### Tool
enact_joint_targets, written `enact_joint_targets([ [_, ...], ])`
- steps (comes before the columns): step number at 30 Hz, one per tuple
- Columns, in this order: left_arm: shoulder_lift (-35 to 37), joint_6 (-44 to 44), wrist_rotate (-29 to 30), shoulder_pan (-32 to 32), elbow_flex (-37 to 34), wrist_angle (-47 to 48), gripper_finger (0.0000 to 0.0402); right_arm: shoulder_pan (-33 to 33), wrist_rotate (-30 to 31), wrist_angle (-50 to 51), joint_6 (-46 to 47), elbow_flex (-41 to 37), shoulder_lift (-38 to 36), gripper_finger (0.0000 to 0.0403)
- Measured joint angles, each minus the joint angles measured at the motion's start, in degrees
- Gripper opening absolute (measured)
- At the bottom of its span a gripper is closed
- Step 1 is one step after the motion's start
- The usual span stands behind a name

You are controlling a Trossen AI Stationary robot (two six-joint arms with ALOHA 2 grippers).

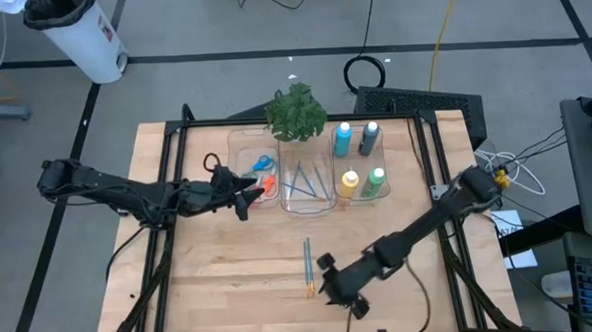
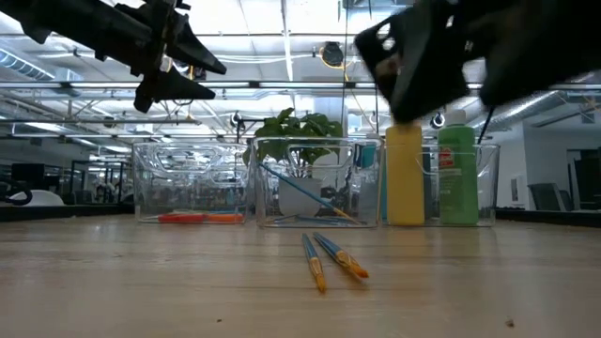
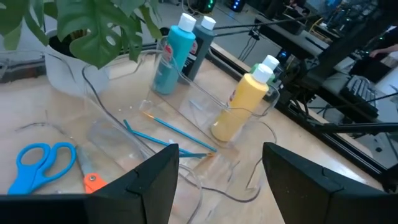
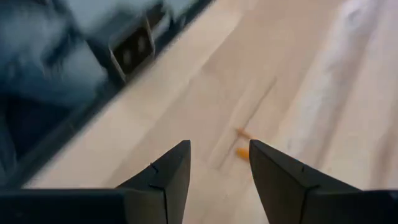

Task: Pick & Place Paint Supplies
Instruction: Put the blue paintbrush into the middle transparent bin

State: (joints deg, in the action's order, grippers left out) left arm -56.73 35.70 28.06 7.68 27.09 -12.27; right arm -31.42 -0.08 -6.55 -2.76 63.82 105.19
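**Two brushes on the open counter, both end effectors empty**

The left end effector hangs above the left clear bin, at about 10 o'clock from the counter's middle. Its fingers stand apart with nothing between them. In that bin lie blue-handled scissors and orange-handled scissors, the orange pair close under the fingertips.

The middle bin, straight up at 12 o'clock, holds several thin blue brushes lying crossed. Behind it stands a leafy plant in a white pot.

The right bin, at about 1 o'clock, carries four paint bottles standing upright: light blue, dark blue, yellow and green.

Two brushes lie side by side on the bare counter at 6 o'clock, well apart from the bins, their orange ends toward the near edge.

The right end effector hovers low just beside those orange ends, at about 5 o'clock. Its fingers are spread moderately and hold nothing; an orange tip shows between them.
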Motion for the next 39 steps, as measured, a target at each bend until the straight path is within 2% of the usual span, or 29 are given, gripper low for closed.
enact_joint_targets([
  [6,0.0,0.53,0.57,-0.02,0.0,0.01,0.0239,2.53,-1.72,2.09,-5.32,4.95,8.28,0.0157],
  [11,-0.02,0.29,0.61,-0.04,0.0,0.08,0.0239,4.8,-1.7,1.88,-7.5,5.21,10.64,0.0156],
  [20,-0.04,-0.86,1.11,-0.04,0.0,0.02,0.0239,6.88,-2.48,3.21,-8.87,5.2,10.67,0.0142],
  [36,-0.04,-0.98,1.96,-0.08,0.0,0.03,0.0239,4.7,-0.81,17.2,1.65,4.99,5.54,0.0141],
  [39,-0.04,-0.73,1.96,-0.08,0.0,0.1,0.0239,4.57,2.05,18.47,2.89,4.91,3.11,0.0141],
])
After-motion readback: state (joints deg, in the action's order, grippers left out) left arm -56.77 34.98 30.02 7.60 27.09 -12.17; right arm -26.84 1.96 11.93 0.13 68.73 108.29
